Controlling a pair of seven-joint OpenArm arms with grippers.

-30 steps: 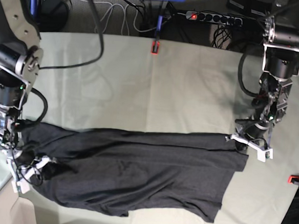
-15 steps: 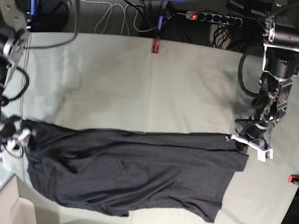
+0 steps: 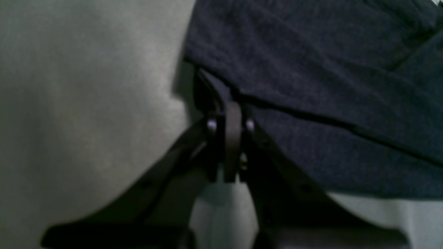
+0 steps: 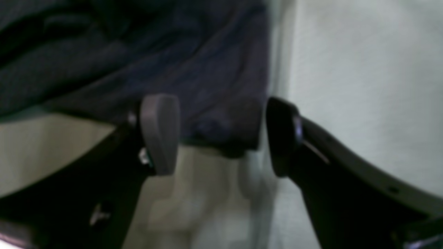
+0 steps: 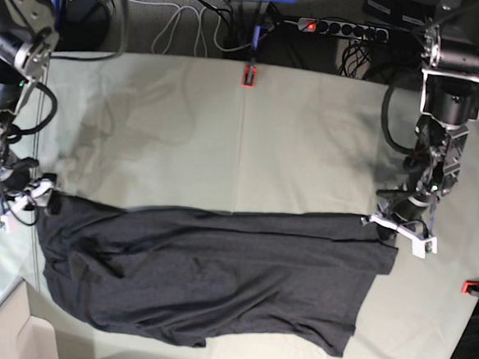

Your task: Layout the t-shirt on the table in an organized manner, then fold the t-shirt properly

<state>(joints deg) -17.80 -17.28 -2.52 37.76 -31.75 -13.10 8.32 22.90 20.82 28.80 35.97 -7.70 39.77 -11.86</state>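
The dark t-shirt (image 5: pixel 217 268) lies spread sideways across the near half of the table (image 5: pixel 250 139). My left gripper (image 5: pixel 388 225) is at the shirt's far right corner. In the left wrist view, the left gripper (image 3: pixel 231 138) is shut on a fold of the t-shirt (image 3: pixel 311 69). My right gripper (image 5: pixel 25 193) stands open at the shirt's far left corner. In the right wrist view, the right gripper (image 4: pixel 221 135) has its jaws wide apart, with a loose corner of the t-shirt (image 4: pixel 207 86) lying between them, ungripped.
A red-orange clamp (image 5: pixel 248 75) sits on the table's far edge and another clamp (image 5: pixel 472 287) on the right edge. Behind the table lie a power strip (image 5: pixel 340 28) and cables. A cardboard box (image 5: pixel 6 336) stands beyond the table's near left corner.
My right gripper has opened, let go of the shirt's left end and moved away from the near left edge. The shirt's left side now lies flatter. The left arm has not moved.
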